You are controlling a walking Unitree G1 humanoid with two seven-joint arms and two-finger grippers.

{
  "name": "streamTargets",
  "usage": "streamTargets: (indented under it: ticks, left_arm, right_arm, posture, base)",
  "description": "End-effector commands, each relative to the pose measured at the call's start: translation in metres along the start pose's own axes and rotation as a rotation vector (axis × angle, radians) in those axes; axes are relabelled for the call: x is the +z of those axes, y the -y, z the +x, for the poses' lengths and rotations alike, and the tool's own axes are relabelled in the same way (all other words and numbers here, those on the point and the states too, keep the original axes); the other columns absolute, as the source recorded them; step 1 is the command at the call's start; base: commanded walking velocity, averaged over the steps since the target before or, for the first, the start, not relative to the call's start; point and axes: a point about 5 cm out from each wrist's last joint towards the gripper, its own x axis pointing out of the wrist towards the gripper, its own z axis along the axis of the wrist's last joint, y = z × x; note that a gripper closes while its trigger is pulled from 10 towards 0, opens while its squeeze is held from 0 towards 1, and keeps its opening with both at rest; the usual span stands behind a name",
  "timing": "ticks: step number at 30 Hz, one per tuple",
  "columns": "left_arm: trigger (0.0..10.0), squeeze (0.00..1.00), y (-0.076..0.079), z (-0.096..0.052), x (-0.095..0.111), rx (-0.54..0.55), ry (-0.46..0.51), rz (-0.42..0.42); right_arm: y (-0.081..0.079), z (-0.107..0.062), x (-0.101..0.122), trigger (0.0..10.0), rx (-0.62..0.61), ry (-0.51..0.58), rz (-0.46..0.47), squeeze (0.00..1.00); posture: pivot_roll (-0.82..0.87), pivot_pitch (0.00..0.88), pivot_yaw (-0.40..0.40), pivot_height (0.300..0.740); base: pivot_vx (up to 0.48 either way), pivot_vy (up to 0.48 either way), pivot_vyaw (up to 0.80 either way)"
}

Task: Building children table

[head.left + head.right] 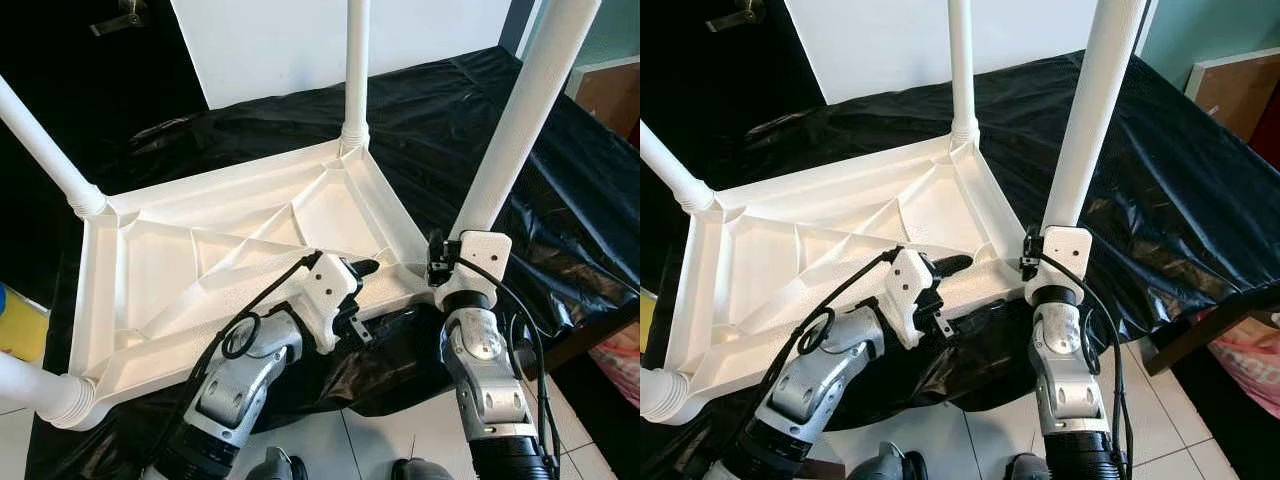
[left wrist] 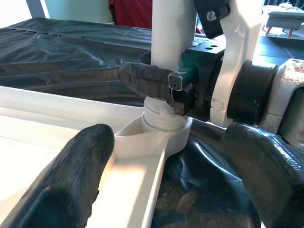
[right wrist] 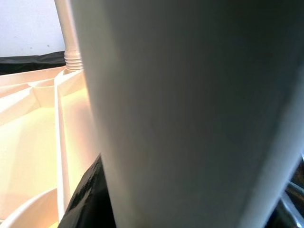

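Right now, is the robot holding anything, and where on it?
Yes. The right gripper is closed around the near-right table leg just above its socket. The left gripper is open at the tabletop rim.

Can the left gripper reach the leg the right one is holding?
Probably yes: the left gripper sits open at the tabletop's near edge, right beside that leg, nothing between. The right gripper already clamps its base.

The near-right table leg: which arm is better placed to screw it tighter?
Right. The right gripper is closed around the leg just above its socket; the left gripper has open jaws at the tabletop rim.
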Motion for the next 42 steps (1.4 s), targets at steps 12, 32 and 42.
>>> streamTargets:
  ticks: [12,32,42]
  left_arm:
    - [10.0,0.00,-0.005,-0.001,0.000,0.038,-0.008,0.000]
    - [10.0,0.00,-0.003,0.001,0.001,0.038,0.000,-0.015]
    - [10.0,0.00,-0.003,0.002,0.003,0.035,0.003,-0.018]
  right_arm:
    - [0.004,-0.007,-0.016,10.0,-0.067,-0.079,0.013,0.85]
    - [0.022,-0.004,-0.002,10.0,0.521,-0.010,-0.010,0.00]
    - [0.021,0.012,0.008,10.0,0.801,-0.002,-0.125,0.00]
  posture:
    - [-0.11,0.097,0.066,0.740]
    - [-0.12,0.130,0.078,0.740]
    - [-0.12,0.132,0.079,0.740]
  base:
    - [0.000,0.000,0.00]
    - [0.000,0.000,0.00]
    - [0.000,0.000,0.00]
